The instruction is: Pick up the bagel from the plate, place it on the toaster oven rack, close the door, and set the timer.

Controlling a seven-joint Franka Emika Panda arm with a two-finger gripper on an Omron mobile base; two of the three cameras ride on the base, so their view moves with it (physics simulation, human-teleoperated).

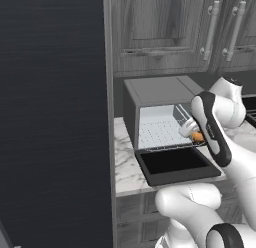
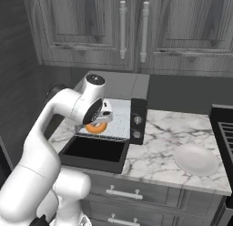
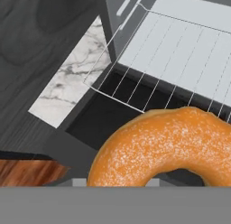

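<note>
The gripper point(image 2: 101, 122) is holding the bagel point(image 2: 96, 127) between half-open jaws and is hovering at the open mouth of the toaster oven point(image 1: 159, 94), above the lowered door point(image 1: 176, 164). The rack point(image 3: 180, 51) is lying directly ahead of the bagel, deeper inside; the next move probably calls for travel inward before release.

Dim, flat rendered light; soft, slightly blurry edges, perhaps from low resolution.
</note>
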